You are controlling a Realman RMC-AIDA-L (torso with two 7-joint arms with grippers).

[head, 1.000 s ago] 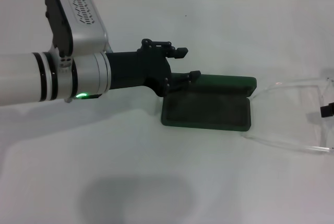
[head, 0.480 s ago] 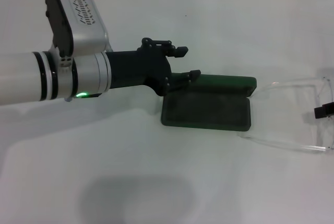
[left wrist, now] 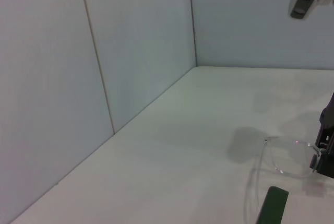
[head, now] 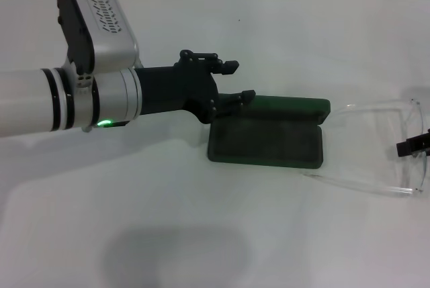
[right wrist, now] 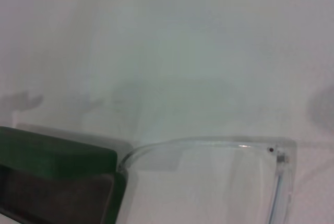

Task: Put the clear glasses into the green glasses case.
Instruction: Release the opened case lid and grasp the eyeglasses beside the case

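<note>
The green glasses case [head: 267, 141] lies open on the white table, dark lining up, its lid [head: 289, 105] folded back; it also shows as the green glasses case [right wrist: 57, 179] and a green edge [left wrist: 274, 207]. My left gripper [head: 240, 81] is open beside the case's left rear corner, its lower finger [head: 247, 95] close to the lid's end. The clear glasses [head: 413, 117] are to the right of the case, arms pointing toward it, lens tilted up. My right gripper [head: 411, 146] shows only as a black tip at the lens, part open.
A white wall [left wrist: 104, 67] runs along the table's far side and meets another at a corner. Bare table surface [head: 168, 234] stretches in front of the case, crossed by the left arm's shadow.
The right gripper has moved a little left toward the case, nudging the glasses, whose lens has tipped up. The left gripper has hardly moved.
</note>
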